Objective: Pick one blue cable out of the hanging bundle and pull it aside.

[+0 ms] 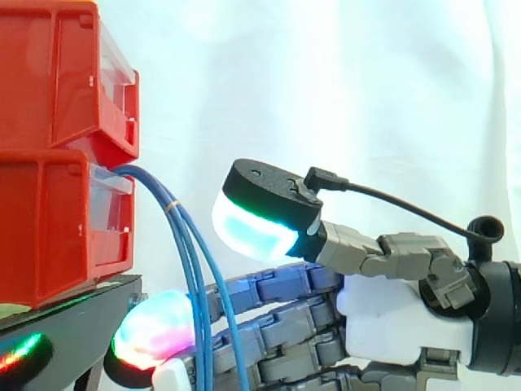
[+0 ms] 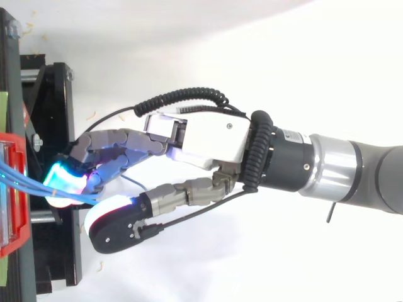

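- Side view: blue cables [image 1: 148, 178] are seen leaving the lower red bin [image 1: 49, 228] at 9 o'clock and hanging toward 7 o'clock, just beside the black stand [image 1: 73, 305].
- From 3 o'clock the hand [image 1: 399, 318] is seen entering. Its fingers [image 1: 277, 285] are partly bent and crossed in front by the cables (touching near the glowing tips).
- The thumb pad [image 1: 248, 228] is held apart at the fingers' 12 o'clock, so the hand is spread.

Cables [image 1: 186, 252] hang from the lower bin [image 1: 49, 228] — hand [image 1: 399, 318] at their right, seemingly touching them.
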{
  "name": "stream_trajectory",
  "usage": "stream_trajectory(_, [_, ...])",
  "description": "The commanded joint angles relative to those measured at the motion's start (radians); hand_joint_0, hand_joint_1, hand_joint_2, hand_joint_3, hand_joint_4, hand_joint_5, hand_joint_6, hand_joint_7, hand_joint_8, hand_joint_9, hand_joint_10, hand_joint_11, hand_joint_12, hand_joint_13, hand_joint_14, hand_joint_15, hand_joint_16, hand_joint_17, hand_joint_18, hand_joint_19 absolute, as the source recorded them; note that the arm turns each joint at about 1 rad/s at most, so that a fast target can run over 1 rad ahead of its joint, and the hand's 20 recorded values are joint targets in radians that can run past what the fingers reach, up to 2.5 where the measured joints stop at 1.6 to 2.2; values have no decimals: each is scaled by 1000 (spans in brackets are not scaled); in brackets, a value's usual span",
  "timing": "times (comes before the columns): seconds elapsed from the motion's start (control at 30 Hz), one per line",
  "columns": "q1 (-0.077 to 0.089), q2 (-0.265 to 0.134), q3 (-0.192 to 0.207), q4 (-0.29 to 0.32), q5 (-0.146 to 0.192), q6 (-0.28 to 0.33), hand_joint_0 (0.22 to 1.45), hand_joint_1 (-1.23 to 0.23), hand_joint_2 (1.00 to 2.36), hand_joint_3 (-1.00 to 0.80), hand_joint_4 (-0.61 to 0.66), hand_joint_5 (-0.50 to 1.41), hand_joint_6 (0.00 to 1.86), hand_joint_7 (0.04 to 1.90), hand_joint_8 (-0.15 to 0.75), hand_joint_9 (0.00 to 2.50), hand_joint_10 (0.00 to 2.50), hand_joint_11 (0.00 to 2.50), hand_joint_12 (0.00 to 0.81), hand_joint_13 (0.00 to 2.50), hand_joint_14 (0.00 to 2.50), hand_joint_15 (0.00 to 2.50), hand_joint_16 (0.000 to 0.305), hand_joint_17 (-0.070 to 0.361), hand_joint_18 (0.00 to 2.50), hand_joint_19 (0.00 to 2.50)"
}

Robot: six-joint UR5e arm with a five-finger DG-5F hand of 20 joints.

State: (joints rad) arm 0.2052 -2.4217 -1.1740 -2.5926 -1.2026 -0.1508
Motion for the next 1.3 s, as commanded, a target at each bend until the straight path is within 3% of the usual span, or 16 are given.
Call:
stream_trajectory(0.0, [-1,9,-1,-18,0,-3,589,-558,1011,-381,271,-120,608,1172,317,550,4,170,356,473,6,189,52,116,620,384])
stream_trajectory(0.13, [2,10,0,-12,0,-6,594,-581,1013,-351,243,-151,728,1017,315,545,4,174,357,475,6,191,52,116,625,390])
stream_trajectory(0.4, [0,10,17,-18,0,1,588,-640,1017,-268,260,-190,869,954,311,543,5,218,359,495,7,206,51,115,651,396])
stream_trajectory(0.83, [-3,16,19,-29,0,1,577,-647,1013,-349,272,-115,882,1174,340,757,7,290,350,629,8,254,49,111,768,433])
stream_trajectory(1.07, [-4,19,22,-44,0,2,562,-689,1020,-176,240,-86,880,1250,365,911,9,353,350,745,10,306,50,112,881,475])
stream_trajectory(1.27, [-10,38,23,-70,0,1,570,-745,1013,-54,252,-87,895,1235,406,978,9,423,402,835,9,317,61,137,1019,416])
